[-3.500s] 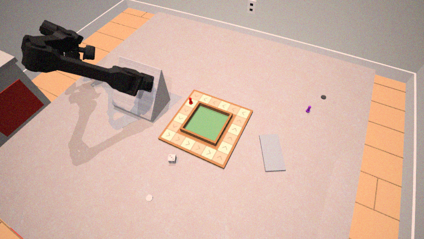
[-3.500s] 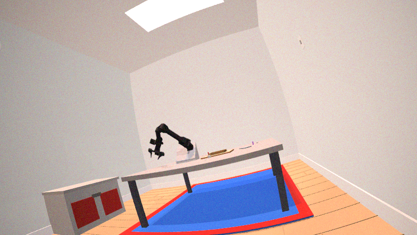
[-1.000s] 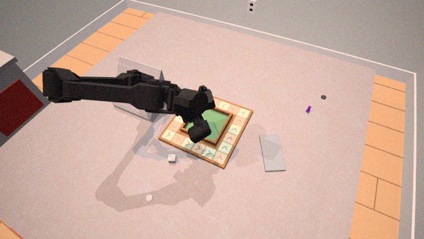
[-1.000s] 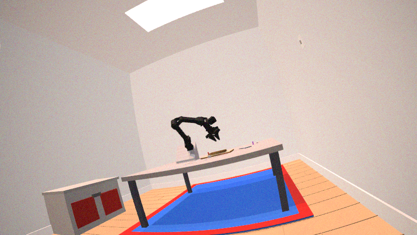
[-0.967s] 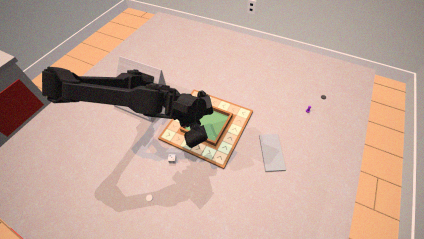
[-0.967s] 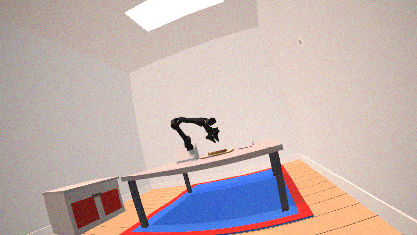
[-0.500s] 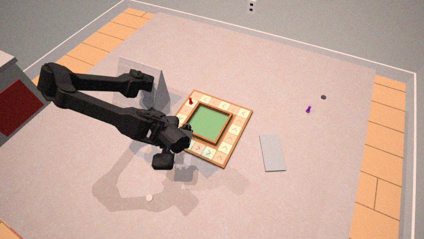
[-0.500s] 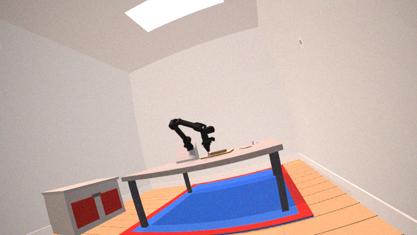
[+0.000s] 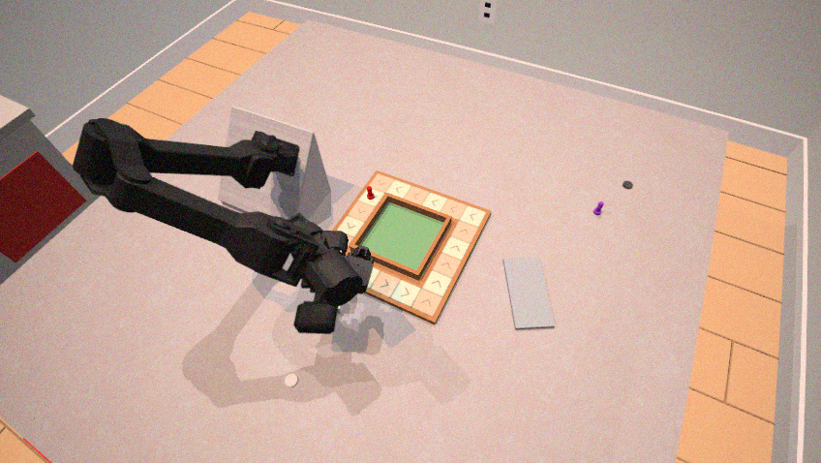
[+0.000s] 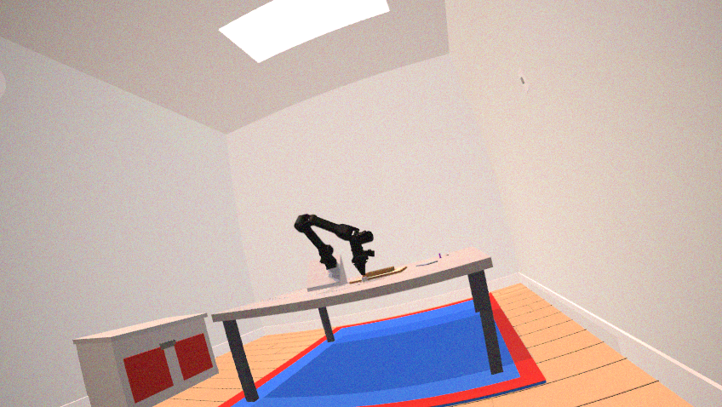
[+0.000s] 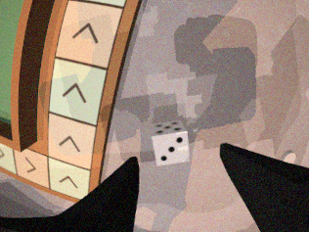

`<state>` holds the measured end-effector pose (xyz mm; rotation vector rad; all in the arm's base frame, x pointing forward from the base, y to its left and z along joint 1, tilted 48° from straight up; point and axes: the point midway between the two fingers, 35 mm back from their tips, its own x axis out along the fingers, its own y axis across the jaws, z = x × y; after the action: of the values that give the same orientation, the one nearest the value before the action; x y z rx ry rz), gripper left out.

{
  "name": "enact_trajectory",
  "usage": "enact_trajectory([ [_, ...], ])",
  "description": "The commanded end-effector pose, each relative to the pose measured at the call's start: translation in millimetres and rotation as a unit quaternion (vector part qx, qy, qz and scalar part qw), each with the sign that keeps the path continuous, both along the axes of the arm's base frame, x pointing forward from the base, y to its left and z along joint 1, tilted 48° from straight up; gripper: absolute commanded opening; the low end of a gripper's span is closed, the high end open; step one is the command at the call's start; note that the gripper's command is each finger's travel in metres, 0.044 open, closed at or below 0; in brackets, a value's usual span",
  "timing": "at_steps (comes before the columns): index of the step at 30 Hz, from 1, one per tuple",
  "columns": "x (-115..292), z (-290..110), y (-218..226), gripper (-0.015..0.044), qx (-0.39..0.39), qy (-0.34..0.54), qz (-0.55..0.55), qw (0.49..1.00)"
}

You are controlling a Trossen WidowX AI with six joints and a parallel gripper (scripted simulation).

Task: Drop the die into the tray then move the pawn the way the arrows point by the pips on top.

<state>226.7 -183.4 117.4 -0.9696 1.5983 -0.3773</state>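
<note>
A white die (image 11: 170,147) lies on the table just off the board's outer edge, with three pips on the face I see in the wrist view. My gripper (image 11: 179,156) (image 9: 335,294) (image 10: 362,267) is open and hangs low over the die, one dark finger on each side and not touching it. In the top view my wrist hides the die. The board (image 9: 486,213) (image 11: 123,59) has a ring of arrow squares around a green dice tray (image 9: 402,232) (image 11: 9,39). A red pawn (image 9: 370,192) stands on the square just in front of the board's far left corner square.
A grey wedge block (image 9: 247,123) stands left of the board, by my arm's base. A flat grey plate (image 9: 528,292) lies right of the board. A purple pawn (image 9: 598,207) and a black disc (image 9: 626,184) are far right. A white disc (image 9: 291,379) lies near the front.
</note>
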Motion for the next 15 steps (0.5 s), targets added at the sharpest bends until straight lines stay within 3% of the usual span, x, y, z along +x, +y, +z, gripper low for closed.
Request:
enact_trajectory([
  [1,-1,-9,-4,0.0275,0.004,0.007,0.001,1.0],
  [14,-2,-20,-18,0.0275,0.003,0.008,0.001,1.0],
  [15,-2,-20,-18,0.0249,0.003,0.008,0.001,1.0],
])
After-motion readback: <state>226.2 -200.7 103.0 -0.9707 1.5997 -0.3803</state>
